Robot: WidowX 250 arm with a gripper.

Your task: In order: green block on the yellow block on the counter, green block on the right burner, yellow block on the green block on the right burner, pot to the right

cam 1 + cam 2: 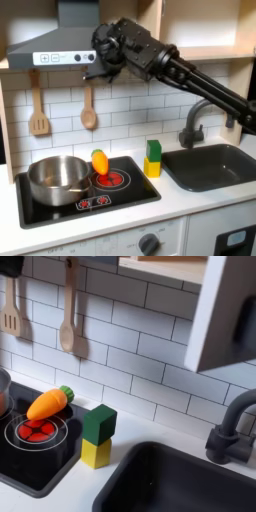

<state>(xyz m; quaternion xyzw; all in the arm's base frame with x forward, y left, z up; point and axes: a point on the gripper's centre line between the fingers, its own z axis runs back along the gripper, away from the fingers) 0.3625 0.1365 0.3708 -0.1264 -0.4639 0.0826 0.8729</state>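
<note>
The green block [153,149] [99,423] rests on top of the yellow block [152,167] [96,452], both on the pale counter [170,200] between the hob and the sink. High above, up by the range hood, my gripper [97,66] hangs well clear of the blocks; its jaws are too dark to read. The silver pot [57,178] stands on the left of the black hob. The right burner [112,180] [35,432] shows red rings, with an orange carrot toy [99,162] [48,403] at its back edge.
A dark sink [215,165] [190,486] with a grey faucet [195,120] [235,426] lies on the right in both exterior views. A wooden spatula [38,110] and spoon [88,108] hang on the tiled wall. The range hood [55,45] is close to the gripper.
</note>
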